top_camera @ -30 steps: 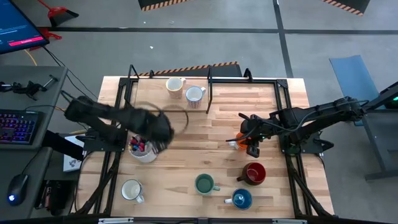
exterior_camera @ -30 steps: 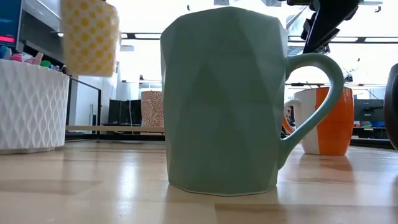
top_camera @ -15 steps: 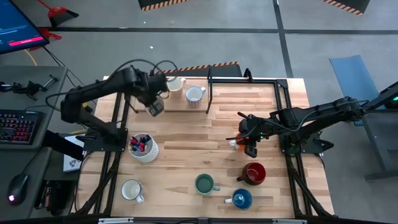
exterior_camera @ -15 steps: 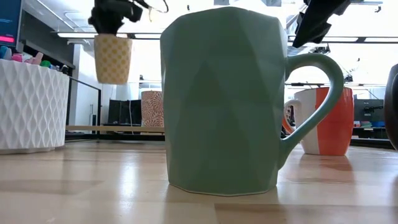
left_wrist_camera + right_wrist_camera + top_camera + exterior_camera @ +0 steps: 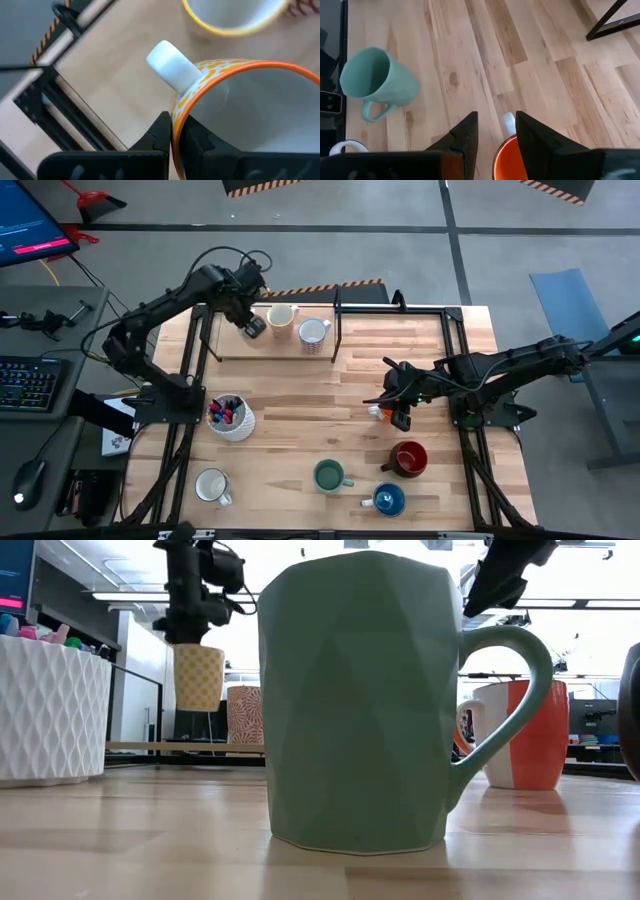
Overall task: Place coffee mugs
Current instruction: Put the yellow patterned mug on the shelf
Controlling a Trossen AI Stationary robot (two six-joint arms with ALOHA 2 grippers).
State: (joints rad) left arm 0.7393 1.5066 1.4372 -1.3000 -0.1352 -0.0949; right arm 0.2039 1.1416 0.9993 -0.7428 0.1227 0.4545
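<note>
Wooden table point(image 5: 300, 420), left pincer point(image 5: 172, 134) clamped on yellow-patterned mug point(image 5: 250, 100) rim

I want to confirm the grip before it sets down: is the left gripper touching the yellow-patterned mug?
Touching. The left wrist view shows the left gripper shut on the rim of the yellow-patterned mug, one finger on each side of the wall.
</note>
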